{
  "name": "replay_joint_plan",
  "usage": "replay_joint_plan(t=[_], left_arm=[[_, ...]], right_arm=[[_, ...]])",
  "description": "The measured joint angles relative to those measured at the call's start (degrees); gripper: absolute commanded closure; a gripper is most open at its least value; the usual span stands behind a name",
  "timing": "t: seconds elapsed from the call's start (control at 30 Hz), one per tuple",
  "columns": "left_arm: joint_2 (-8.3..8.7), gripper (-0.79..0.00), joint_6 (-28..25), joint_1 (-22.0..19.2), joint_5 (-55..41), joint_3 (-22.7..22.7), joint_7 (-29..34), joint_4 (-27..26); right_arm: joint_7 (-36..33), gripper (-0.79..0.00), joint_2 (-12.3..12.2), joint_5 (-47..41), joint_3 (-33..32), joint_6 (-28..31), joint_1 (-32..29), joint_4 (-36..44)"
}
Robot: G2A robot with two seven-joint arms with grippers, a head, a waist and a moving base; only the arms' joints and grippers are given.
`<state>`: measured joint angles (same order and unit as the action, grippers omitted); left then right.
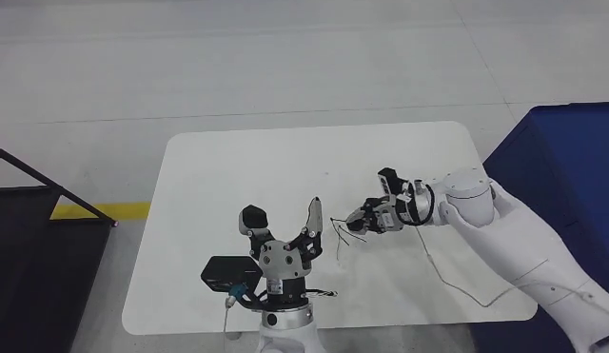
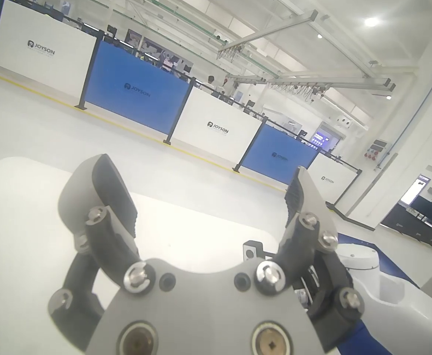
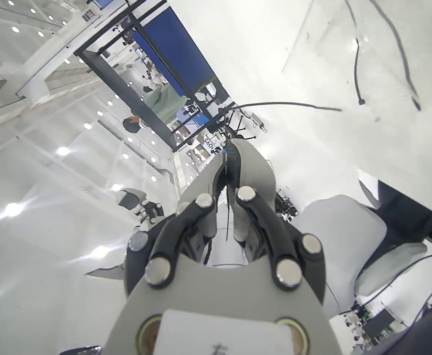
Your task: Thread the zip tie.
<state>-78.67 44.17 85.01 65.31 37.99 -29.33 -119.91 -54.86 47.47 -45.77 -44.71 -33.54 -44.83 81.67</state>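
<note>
My right gripper (image 1: 356,223) hovers over the white table (image 1: 238,163) right of centre, shut on a thin black zip tie (image 3: 282,104). The tie juts out from the fingertips in a slight curve, its free end in the air above the table. Two more black zip ties (image 3: 356,68) (image 3: 397,38) lie loose on the table just beyond it, seen as thin dark lines (image 1: 341,231) in the top view. My left gripper (image 1: 283,215) stands near the table's front edge, to the left of the ties. It is open, with nothing between its fingers (image 2: 104,186).
A blue container (image 1: 561,163) stands right of the table, close to the right arm. A black frame (image 1: 38,248) sits off the left side. A thin cable (image 1: 447,277) trails across the table's front right.
</note>
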Motion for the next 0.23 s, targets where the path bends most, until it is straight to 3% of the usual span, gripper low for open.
replay_joint_plan(t=[0.23], left_arm=[[0.00,-0.785,0.00,0.00,0.00,0.00,0.00,0.00]], right_arm=[[-3.80,-0.785,0.51,-2.59,-1.74,2.71,1.41,-3.74]])
